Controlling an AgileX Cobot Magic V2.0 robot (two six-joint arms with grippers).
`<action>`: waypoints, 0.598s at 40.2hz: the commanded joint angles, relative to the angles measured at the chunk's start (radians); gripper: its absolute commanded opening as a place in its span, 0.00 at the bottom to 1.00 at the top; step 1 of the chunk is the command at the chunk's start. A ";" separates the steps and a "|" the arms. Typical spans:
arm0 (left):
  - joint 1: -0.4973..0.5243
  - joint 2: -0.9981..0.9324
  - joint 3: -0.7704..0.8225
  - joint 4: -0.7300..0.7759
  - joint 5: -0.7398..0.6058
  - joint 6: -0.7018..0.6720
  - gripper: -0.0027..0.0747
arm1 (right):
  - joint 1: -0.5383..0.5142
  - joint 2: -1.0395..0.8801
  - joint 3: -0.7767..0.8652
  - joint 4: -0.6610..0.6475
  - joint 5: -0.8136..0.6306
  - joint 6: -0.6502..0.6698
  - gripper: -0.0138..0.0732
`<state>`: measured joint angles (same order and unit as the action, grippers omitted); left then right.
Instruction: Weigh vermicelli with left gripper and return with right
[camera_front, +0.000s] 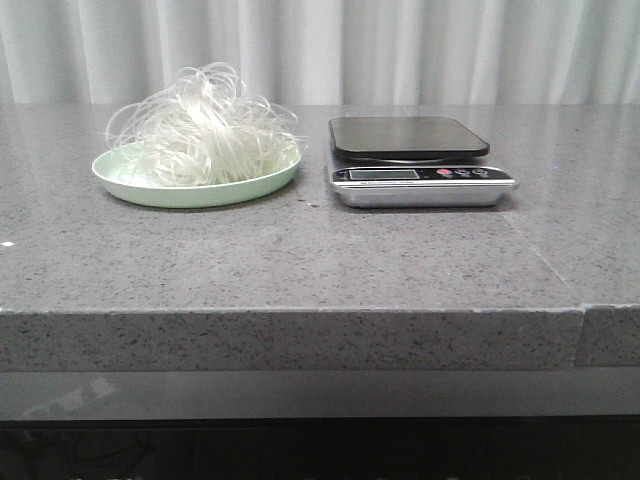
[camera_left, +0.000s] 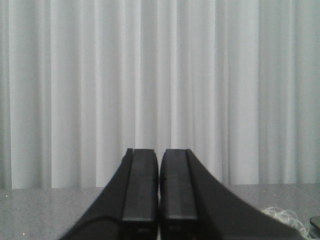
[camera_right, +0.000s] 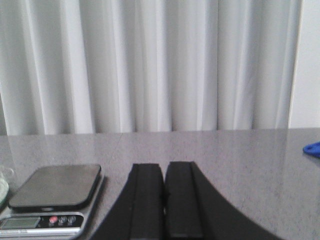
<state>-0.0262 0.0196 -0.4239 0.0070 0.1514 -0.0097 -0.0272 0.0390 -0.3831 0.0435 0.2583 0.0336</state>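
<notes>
Grey speckled stone counter (camera_front: 300, 250), smooth and faintly glossy, with a thick squared front edge and a seam near the right corner. White pleated curtain (camera_front: 400, 50) hanging straight behind.

On the left, far half of the counter: shallow round plate (camera_front: 130, 185), pale green, matte, low upturned rim. Heaped on it, the vermicelli (camera_front: 205, 125): a fluffy nest of thin, translucent white strands, looping and curling, spreading almost across the whole plate, a few loops straying past the rim. A wisp of the same strands (camera_left: 282, 216) just visible at the edge of the left wrist view.

Just to the right of the plate, apart from it: kitchen scale (camera_front: 420, 170), brushed silver body, rounded rectangular dark weighing pad on top, bare and slightly reflective. Small grey display and a row of small round buttons, reddish and dark, along the near face. Same scale (camera_right: 55, 192) seen in the right wrist view, pad bare.

Left gripper (camera_left: 159, 190): black, flat-faced jaws pressed together, nothing between, raised above the counter and facing the curtain. Right gripper (camera_right: 164, 200): black jaws likewise closed together, holding nothing, to the right of the scale.

Small blue scrap (camera_right: 312, 149) at the far right of the counter, too cropped to identify.
</notes>
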 joint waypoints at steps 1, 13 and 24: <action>0.001 0.079 -0.132 0.002 0.033 -0.005 0.23 | -0.006 0.081 -0.126 0.001 -0.002 0.001 0.34; 0.001 0.336 -0.430 0.002 0.291 -0.005 0.23 | -0.006 0.320 -0.413 0.001 0.259 0.001 0.34; 0.001 0.460 -0.449 0.002 0.346 -0.005 0.23 | -0.006 0.495 -0.467 0.001 0.332 0.001 0.34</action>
<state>-0.0262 0.4449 -0.8401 0.0093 0.5436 -0.0097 -0.0272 0.4861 -0.8154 0.0441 0.6446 0.0336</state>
